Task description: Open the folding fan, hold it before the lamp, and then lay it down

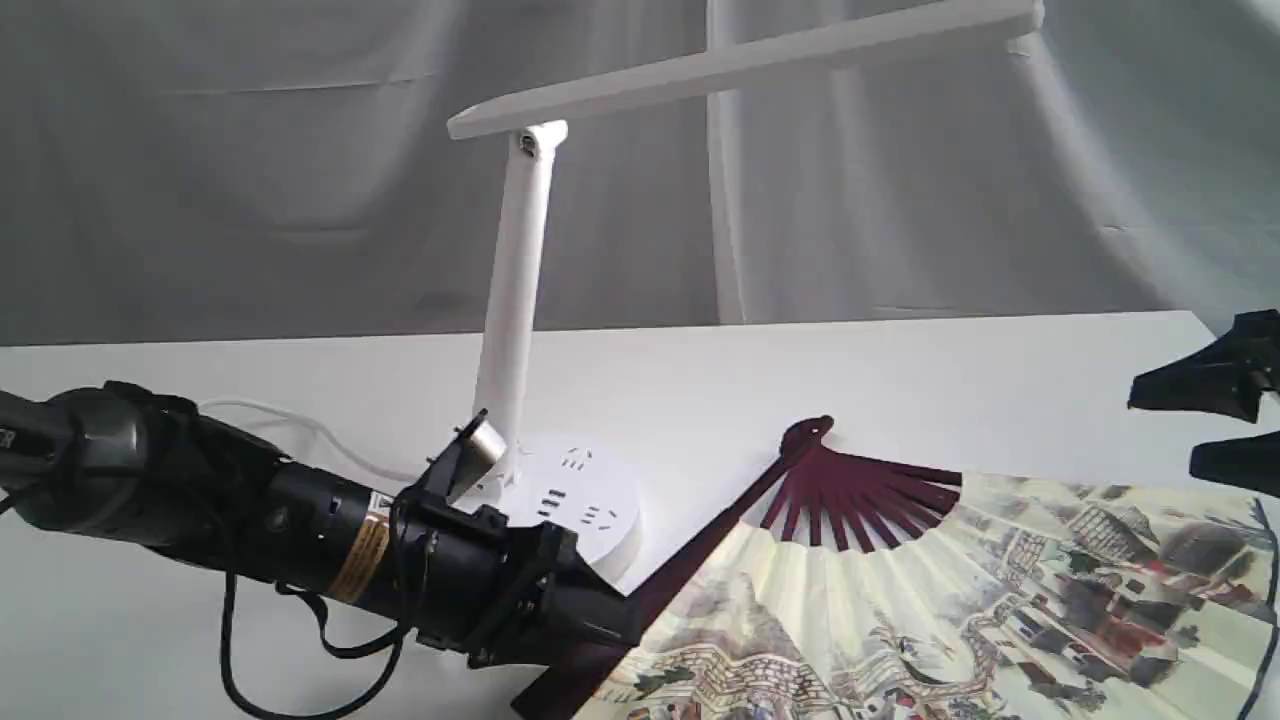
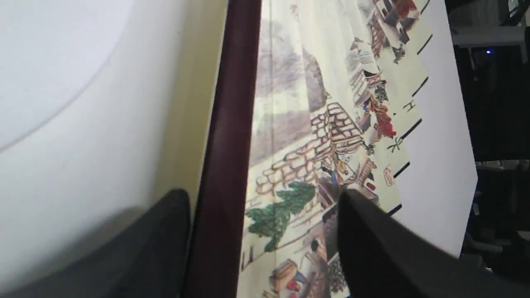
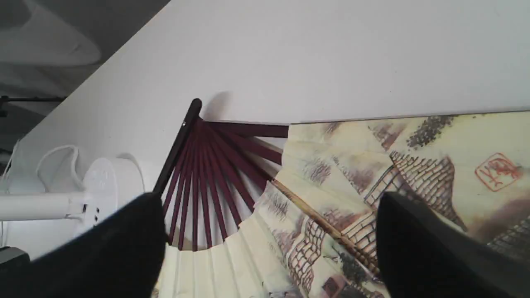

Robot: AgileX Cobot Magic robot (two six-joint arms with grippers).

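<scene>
Desk (image 1: 900, 370), white and wide against a grey cloth backdrop, carries everything you need to check. Across its near right part lies the large folding fan (image 1: 900, 590), a cream pleated paper leaf printed with a landscape painting on dark maroon ribs. It is spread wide and looks flat on the desk, with its pivot pointing toward the backdrop.

Just beside it, on the left of the exterior view, stands the white plastic desk lamp (image 1: 515, 290), with a round socketed base, a slim stem and a long flat bar head reaching out above the fan's side of the desk. The fan's maroon outer rib (image 2: 225, 145) runs close past the lamp base. You cannot tell from these angles whether the two touch.

Your left tool (image 2: 261, 198) sits low at the fan's left edge with its jaws apart, one finger on either side of that outer rib. A gap shows on both sides, so read it as open rather than clamped. Your right tool (image 3: 269, 207) hangs above the ribs and leaf with its jaws wide and nothing between them.

Judging by this, the opening is done and the fan is down, so the laying step looks finished or nearly so. Whether it was shown to the lamp, these views cannot say. What seems left for you is lifting both arms clear without dragging the rib.
</scene>
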